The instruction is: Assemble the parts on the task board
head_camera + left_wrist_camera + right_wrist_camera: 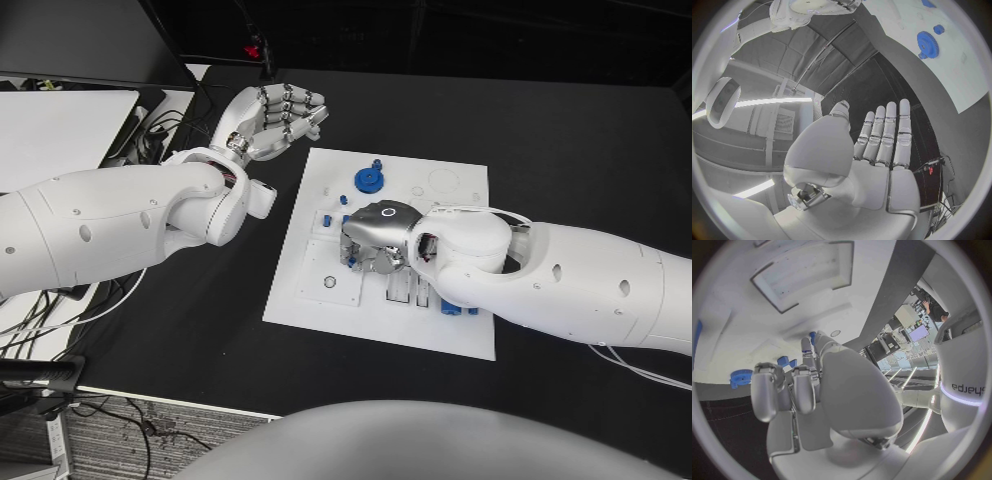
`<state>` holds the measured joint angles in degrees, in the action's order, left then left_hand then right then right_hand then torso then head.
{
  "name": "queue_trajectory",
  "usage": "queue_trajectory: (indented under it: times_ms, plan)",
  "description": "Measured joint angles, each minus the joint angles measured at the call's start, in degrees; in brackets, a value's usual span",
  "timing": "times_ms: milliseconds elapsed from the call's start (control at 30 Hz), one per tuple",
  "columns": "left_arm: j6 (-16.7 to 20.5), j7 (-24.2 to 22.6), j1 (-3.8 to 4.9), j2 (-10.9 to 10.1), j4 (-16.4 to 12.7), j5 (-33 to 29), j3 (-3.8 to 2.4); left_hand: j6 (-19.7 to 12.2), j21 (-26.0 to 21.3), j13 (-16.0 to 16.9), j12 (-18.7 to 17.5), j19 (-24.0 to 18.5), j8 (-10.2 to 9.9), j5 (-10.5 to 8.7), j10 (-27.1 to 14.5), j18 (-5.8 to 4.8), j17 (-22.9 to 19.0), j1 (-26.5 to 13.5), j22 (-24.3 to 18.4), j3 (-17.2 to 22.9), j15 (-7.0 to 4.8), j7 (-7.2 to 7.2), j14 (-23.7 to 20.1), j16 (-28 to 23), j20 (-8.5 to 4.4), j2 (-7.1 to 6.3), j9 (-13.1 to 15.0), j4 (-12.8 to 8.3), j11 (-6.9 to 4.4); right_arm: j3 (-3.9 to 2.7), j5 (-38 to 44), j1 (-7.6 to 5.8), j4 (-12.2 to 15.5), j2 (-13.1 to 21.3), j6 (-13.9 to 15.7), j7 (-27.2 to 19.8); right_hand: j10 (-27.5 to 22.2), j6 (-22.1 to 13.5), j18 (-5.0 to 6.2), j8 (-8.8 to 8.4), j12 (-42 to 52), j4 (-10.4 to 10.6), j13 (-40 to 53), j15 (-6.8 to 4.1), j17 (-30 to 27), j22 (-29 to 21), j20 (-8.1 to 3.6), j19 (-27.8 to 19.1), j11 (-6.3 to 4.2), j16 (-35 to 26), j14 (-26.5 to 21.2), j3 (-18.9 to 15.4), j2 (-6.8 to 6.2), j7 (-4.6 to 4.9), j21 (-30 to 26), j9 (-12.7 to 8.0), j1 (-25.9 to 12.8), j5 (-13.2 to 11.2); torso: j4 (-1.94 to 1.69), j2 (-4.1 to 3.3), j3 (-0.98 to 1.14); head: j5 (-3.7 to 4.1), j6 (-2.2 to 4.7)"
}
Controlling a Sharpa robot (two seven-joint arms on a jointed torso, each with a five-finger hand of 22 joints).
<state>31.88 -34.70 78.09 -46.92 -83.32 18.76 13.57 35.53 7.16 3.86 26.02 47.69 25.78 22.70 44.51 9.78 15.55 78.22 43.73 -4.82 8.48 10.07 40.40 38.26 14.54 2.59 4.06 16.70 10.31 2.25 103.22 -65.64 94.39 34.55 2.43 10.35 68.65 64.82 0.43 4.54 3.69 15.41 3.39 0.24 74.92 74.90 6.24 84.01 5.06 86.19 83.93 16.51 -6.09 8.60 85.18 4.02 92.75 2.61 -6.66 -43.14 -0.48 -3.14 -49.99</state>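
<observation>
Black tabletop [577, 130] before me. White task board [433, 335] flat at its middle. Cables [144, 130] near its far left corner.

light: even, bright overhead | shadows: soft | wrist views: fisheye-bent edges, rims maybe blurred

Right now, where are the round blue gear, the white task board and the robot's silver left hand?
Round blue gear [371, 180], head view, its toothed disc.
White task board [454, 190], head view, bare far corner.
Silver left hand [277, 118], head view, its palm.
</observation>
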Motion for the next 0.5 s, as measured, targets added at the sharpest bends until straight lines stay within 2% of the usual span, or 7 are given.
queue_trajectory:
  times_ms: [67, 133, 300, 433, 500]
  plan:
    - [0.0, 0.0, 0.00, 0.0, 0.0, 0.0, 0.00, 0.0, 0.0, 0.0, 0.0, 0.0, 0.0, 0.00, 0.0, 0.00, 0.0, 0.0, 0.0, 0.0, 0.00, 0.00, 0.0, 0.0, 0.00, 0.00, 0.0, 0.0, 0.00, 0.00, 0.0, 0.04, 0.0, 0.0, 0.0, 0.1, -1.4, -1.3, 0.07, -0.62, 0.0, 0.0, 0.0, 0.39, 0.0, 0.0, 0.17, 0.1, 0.34, -0.4, 0.2, 0.0, -0.60, 0.16, -0.5, -0.2, -0.7, 0.0, 0.01, 0.00, -0.01, 0.04, 0.00]
    - [0.0, 0.0, 0.00, 0.0, 0.0, 0.0, 0.00, 0.0, 0.0, 0.0, 0.0, 0.0, 0.0, 0.00, 0.0, 0.00, 0.0, 0.0, 0.0, 0.0, 0.00, 0.00, 0.0, 0.0, 0.00, 0.00, 0.0, 0.0, 0.00, 0.04, 0.0, 0.09, 0.0, 0.1, 0.1, 0.2, -2.7, -3.5, 0.92, -0.94, 0.0, 0.4, 0.0, 0.59, 0.0, 0.0, 0.65, -0.1, 0.64, -0.9, 0.0, -0.5, -1.69, 0.11, -1.0, -0.4, -1.2, 0.2, 0.01, 0.00, -0.01, 0.08, 0.00]
    - [0.0, 0.0, 0.00, 0.0, 0.0, 0.0, 0.00, 0.0, 0.0, 0.0, 0.0, 0.0, 0.0, 0.00, 0.0, 0.00, 0.0, 0.0, 0.0, 0.0, 0.00, 0.00, 0.0, 0.0, 0.00, 0.00, 0.0, 0.0, 0.00, 0.05, 0.0, 0.26, 0.2, 0.6, 1.1, 0.3, -4.8, -8.1, 0.91, -0.94, 0.0, 0.4, 0.1, 0.80, -1.0, 0.0, 0.86, 0.1, 0.89, -2.5, 0.2, -3.0, -3.68, -0.09, -1.0, -0.4, -3.0, 0.2, 0.01, 0.00, -0.01, 0.09, 0.00]
    - [0.0, 0.0, 0.00, 0.0, 0.0, 0.0, 0.00, 0.0, 0.0, 0.0, 0.0, 0.0, 0.0, 0.00, 0.0, 0.00, 0.0, 0.0, 0.0, 0.0, 0.00, 0.00, 0.0, 0.0, 0.00, 0.00, 0.0, 0.0, 0.00, 0.06, 0.0, 0.80, 0.9, 1.6, 4.1, 0.2, -5.3, -9.1, 0.91, -0.94, 0.0, 0.5, 0.1, 0.79, -6.5, 0.0, 0.86, 0.1, 0.87, -5.1, 0.2, -5.0, -3.87, 0.35, -1.0, -0.3, -4.8, 0.2, 0.02, 0.00, -0.01, 0.12, 0.00]
    - [0.0, 0.0, 0.00, 0.0, 0.0, 0.0, 0.00, 0.0, 0.0, 0.0, 0.0, 0.0, 0.0, 0.00, 0.0, 0.00, 0.0, 0.0, 0.0, 0.0, 0.00, 0.00, 0.0, 0.0, 0.00, 0.00, 0.0, 0.0, 0.00, 0.08, 0.0, 1.01, 1.3, 2.4, 6.8, 0.0, -5.3, -9.9, 0.91, -0.94, 0.0, 0.5, 0.2, 0.79, -10.2, 0.0, 0.86, 0.1, 0.87, -7.0, 0.2, -6.4, -4.02, 0.74, -1.0, -0.3, -5.5, 0.2, 0.02, 0.00, -0.01, 0.16, 0.00]
